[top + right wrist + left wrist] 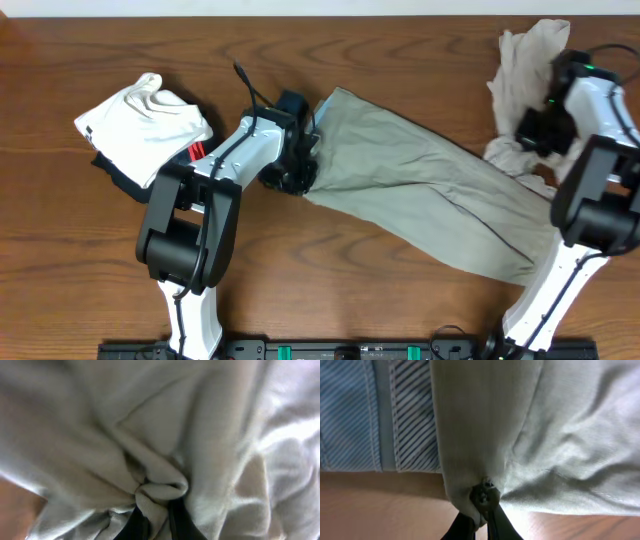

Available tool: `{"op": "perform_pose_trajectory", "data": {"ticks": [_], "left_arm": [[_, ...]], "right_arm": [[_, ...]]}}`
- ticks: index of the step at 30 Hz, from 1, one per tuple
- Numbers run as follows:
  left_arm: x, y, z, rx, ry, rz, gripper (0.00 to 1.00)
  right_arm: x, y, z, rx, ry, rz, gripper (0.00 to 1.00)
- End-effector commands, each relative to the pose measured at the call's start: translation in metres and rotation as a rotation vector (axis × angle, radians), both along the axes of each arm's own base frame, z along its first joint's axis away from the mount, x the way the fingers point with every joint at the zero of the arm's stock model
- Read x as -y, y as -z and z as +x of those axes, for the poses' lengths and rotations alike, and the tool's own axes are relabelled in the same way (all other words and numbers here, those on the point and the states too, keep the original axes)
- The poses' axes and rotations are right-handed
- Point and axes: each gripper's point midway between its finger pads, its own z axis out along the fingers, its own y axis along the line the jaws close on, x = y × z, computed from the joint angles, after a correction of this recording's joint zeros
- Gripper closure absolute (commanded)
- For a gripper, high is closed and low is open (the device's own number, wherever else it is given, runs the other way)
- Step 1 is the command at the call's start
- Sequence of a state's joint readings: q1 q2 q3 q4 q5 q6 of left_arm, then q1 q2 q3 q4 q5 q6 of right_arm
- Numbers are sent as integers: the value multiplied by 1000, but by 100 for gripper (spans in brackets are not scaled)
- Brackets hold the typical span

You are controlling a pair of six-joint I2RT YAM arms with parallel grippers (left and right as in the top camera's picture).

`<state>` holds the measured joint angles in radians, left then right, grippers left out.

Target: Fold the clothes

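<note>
The grey-green khaki shorts [420,190] lie diagonally across the table from the middle to the right front. My left gripper [297,170] is shut on their waist edge. In the left wrist view the jaws [481,522] pinch khaki cloth [530,435] just below a metal button, and the pale blue striped inner waistband [370,415] shows at upper left. My right gripper [537,128] is shut on a crumpled off-white garment [520,60] at the back right. In the right wrist view the jaws [157,512] hold a fold of that off-white cloth [165,490].
A folded white garment [145,122] lies at the left on top of a black-and-red one [122,178]. The wooden table [350,290] runs out to the front. The arm bases stand at the front edge.
</note>
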<state>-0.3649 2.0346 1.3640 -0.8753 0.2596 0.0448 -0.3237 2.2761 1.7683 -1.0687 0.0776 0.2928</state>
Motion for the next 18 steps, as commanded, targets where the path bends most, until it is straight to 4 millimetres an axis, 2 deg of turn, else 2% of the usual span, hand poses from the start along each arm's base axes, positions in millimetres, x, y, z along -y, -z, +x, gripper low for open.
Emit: {"op": "perform_pose_trajectory", "data": {"ticks": [1, 7, 10, 13, 16, 18], "left_arm": [[-33, 7, -9, -45, -51, 148, 94], [-37, 2, -19, -82, -54, 162, 94], [-36, -7, -13, -47, -55, 154, 93], [-38, -23, -2, 29, -57, 163, 89], [-40, -51, 13, 135, -64, 160, 83], [-39, -74, 21, 216, -73, 142, 73]], "right_arm": [[72, 20, -49, -106, 183, -62, 99], [117, 4, -79, -50, 357, 22, 99], [133, -17, -85, 30, 417, 64, 97], [138, -49, -76, 181, 446, 145, 87], [134, -88, -59, 345, 391, 201, 76], [126, -116, -48, 441, 341, 226, 65]]}}
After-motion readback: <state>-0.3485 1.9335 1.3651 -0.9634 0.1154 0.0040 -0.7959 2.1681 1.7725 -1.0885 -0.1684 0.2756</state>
